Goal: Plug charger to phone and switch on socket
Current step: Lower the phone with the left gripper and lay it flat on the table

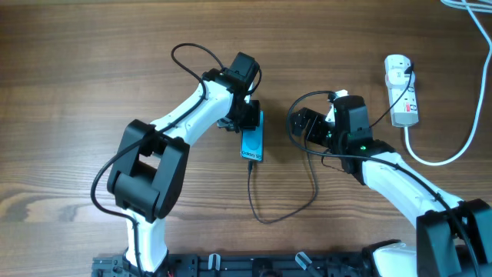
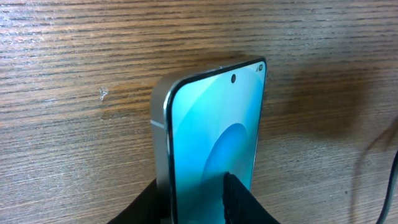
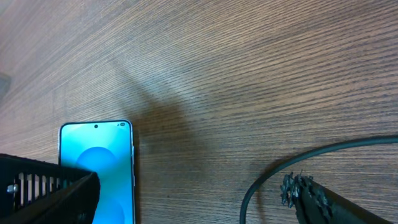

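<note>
Glossy teal phone (image 2: pixel 214 124), rounded corners, pinched by left gripper (image 2: pixel 194 190); grained wood table (image 2: pixel 74 124); right gripper (image 3: pixel 193 186) spread wide; thin black charger (image 1: pixel 250 188) looped.

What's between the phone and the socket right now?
Overhead view: the right end effector, jaws open, sits between the phone and the socket; bare wood on either side of it.

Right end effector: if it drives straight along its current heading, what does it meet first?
Probably bare table first: the open right end effector points at wood. The phone lies just off-line, ahead of one finger, and could get clipped; depth is unclear.
</note>
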### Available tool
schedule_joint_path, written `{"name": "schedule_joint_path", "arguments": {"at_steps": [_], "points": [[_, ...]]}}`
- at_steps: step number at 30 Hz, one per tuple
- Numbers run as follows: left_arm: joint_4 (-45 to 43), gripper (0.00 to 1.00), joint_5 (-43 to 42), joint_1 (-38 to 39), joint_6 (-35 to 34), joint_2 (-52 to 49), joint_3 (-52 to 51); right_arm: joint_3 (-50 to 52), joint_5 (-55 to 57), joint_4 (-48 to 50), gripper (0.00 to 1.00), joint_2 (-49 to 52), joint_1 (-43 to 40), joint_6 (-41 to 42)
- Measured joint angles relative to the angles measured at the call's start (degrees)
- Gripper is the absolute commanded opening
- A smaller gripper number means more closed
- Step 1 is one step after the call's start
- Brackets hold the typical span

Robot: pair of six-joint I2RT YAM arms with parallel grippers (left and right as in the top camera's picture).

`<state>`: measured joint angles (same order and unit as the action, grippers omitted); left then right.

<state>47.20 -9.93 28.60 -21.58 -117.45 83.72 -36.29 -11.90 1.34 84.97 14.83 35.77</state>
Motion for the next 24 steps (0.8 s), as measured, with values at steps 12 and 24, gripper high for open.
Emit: {"name": "schedule_joint_path", "arguments": {"at_steps": [12,24], "points": [[-0.8,0.35,0.5,0.0,-0.4,-0.9,-0.1,0.0,0.0,0.0,1.00,0.0,0.0,0.0],[-1.0,0.44,1.0,0.0,-0.9,-1.8,-0.1,0.0,0.0,0.0,1.00,0.0,0.0,0.0]]}}
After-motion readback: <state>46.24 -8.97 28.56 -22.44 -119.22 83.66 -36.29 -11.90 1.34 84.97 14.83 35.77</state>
